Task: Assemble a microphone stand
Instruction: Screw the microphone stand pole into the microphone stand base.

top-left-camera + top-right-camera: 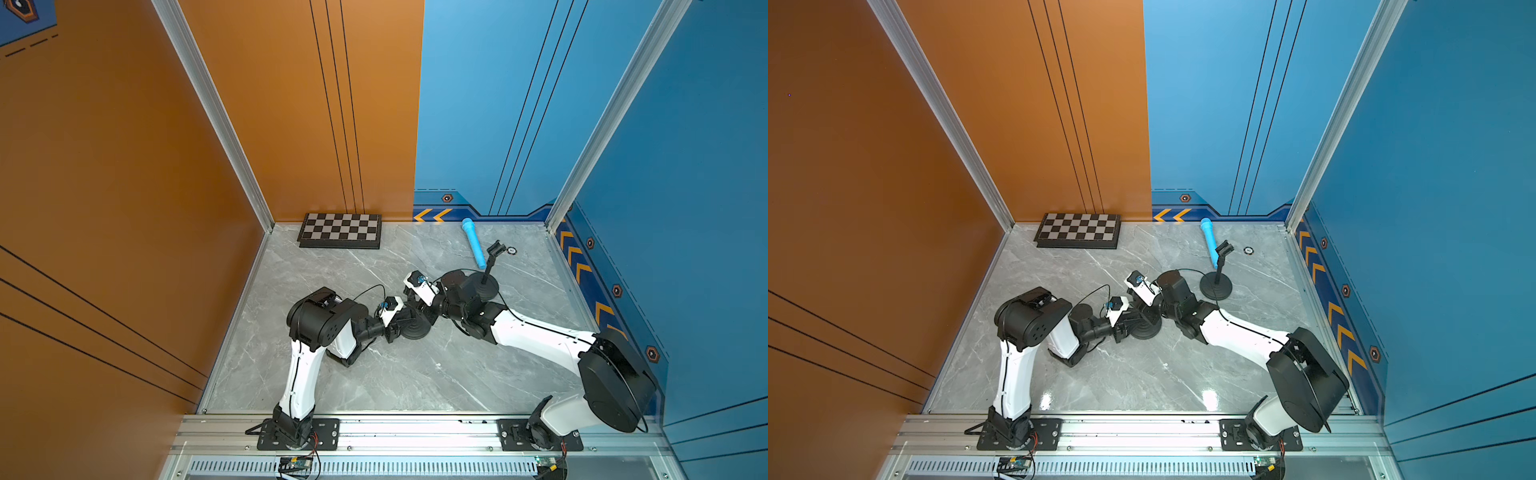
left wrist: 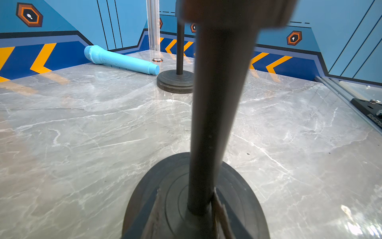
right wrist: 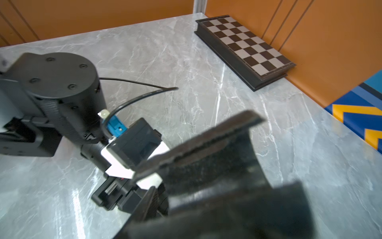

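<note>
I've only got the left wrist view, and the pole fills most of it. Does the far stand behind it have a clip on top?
Observer: Yes, in both top views the far stand carries a clip at its top.
Operator: Where is the right gripper?
Observer: The right gripper is over the near stand's base, close beside the left gripper.
Operator: Anything outside my view?
Observer: A chessboard lies flat against the orange wall.

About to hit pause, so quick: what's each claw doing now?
Left claw: straddles the pole; grip cannot be told.
Right claw: near the pole, blurred; cannot be told.
</note>
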You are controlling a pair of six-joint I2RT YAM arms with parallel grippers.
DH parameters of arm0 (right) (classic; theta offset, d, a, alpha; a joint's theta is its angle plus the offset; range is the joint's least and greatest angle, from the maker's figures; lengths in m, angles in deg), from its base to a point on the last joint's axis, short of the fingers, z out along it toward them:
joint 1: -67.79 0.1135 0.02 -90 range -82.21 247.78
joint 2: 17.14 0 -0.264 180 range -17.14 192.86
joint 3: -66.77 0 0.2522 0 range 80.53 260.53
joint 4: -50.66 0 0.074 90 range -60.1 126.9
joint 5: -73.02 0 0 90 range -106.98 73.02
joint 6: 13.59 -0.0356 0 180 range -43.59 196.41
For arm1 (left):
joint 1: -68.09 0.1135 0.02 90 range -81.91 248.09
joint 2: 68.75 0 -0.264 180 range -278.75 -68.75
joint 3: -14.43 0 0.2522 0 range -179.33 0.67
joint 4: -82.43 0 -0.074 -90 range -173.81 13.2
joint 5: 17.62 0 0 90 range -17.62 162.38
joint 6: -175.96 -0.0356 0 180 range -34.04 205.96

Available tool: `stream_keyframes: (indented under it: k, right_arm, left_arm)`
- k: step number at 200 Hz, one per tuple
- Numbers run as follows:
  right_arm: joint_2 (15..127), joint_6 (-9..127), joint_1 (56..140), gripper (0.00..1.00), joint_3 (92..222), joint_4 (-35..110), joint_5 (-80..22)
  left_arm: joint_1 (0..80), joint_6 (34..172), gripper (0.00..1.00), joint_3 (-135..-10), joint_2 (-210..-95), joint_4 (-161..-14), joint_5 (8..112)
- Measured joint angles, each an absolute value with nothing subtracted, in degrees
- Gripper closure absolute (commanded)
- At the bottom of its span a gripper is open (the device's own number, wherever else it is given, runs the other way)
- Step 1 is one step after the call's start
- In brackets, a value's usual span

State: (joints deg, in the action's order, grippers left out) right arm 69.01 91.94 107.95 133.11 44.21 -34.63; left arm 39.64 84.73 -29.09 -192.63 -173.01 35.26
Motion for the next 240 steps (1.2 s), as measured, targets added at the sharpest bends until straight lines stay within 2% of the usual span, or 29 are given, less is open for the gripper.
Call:
stream_keyframes:
  k: [19,46,79,106,134,156,186,211,240]
  right_arm:
    - [69.8,94.1,106.1,0.56,135.4,41.7,-39.5]
    - [72.6,94.0,104.9,0.81,137.4,40.9,-41.9]
    - [72.7,91.4,105.5,1.0,136.1,44.2,-40.2]
    - [69.6,87.3,108.5,1.0,129.7,51.9,-32.0]
    - [68.0,82.6,114.5,1.0,122.2,64.2,-16.9]
    - [69.8,80.6,119.7,1.0,118.0,74.7,-4.5]
    - [74.1,77.6,123.6,1.0,117.0,84.0,7.3]
    - [76.0,75.4,125.2,1.0,117.0,87.1,13.0]
    - [76.1,73.1,125.0,1.0,117.2,87.0,13.7]
  left_arm:
    - [39.6,84.7,0.59,-29.1,-192.6,-173.0,35.3]
    - [39.6,84.7,0.59,-29.1,-192.6,-173.0,35.3]
    - [39.6,84.7,0.59,-29.1,-192.6,-173.1,35.7]
    - [39.6,84.7,0.59,-29.1,-192.7,-173.1,35.8]
    - [39.6,84.3,0.59,-29.1,-192.8,-173.2,35.7]
    - [39.6,84.2,0.59,-29.1,-192.8,-173.3,35.6]
    - [39.5,84.4,0.59,-29.1,-192.6,-173.1,35.7]
    - [39.1,85.5,0.59,-28.5,-190.2,-170.2,35.9]
    - [37.1,86.5,0.61,-28.1,-185.7,-166.5,35.9]
